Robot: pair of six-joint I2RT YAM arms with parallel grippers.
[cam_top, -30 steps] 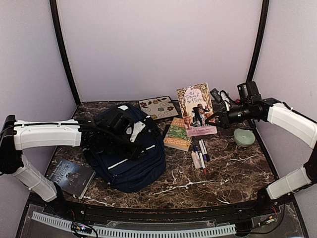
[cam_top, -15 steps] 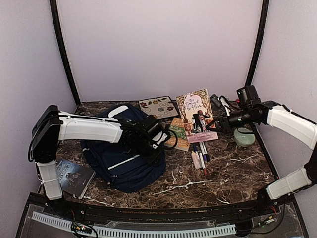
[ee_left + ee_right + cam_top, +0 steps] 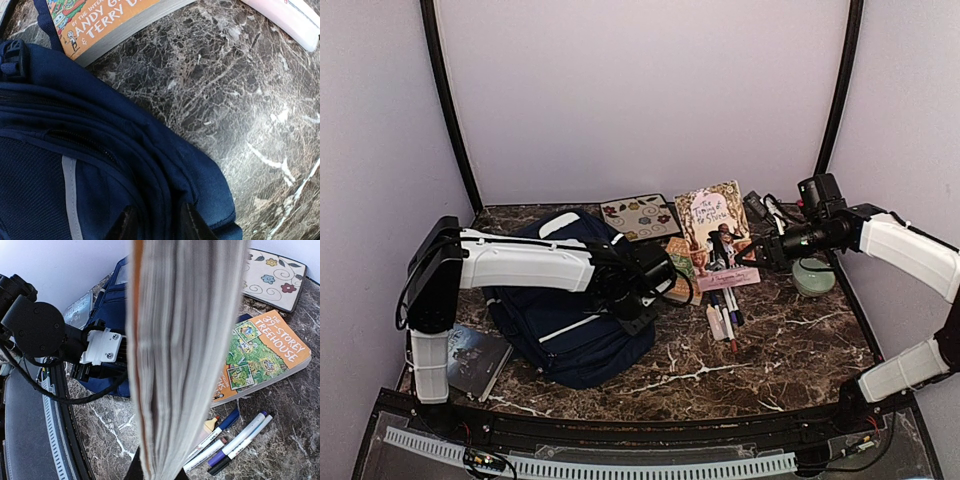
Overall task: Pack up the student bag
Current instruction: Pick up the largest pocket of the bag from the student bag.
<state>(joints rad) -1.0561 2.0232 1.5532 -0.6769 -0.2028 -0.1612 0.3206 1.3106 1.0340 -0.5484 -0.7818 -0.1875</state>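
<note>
Left wrist, bottom edge: left gripper (image 3: 159,226) is closing at the edge of the student bag (image 3: 75,165).
Top external, upper right: right gripper (image 3: 761,252) clamps pink book (image 3: 718,235) upright.

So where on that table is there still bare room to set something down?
The widest bare marble is at the near right, bordered by the pens, the green bowl and the student bag. The back middle is crowded: floral mat, orange book, and the pink book held in the right fingers.
</note>
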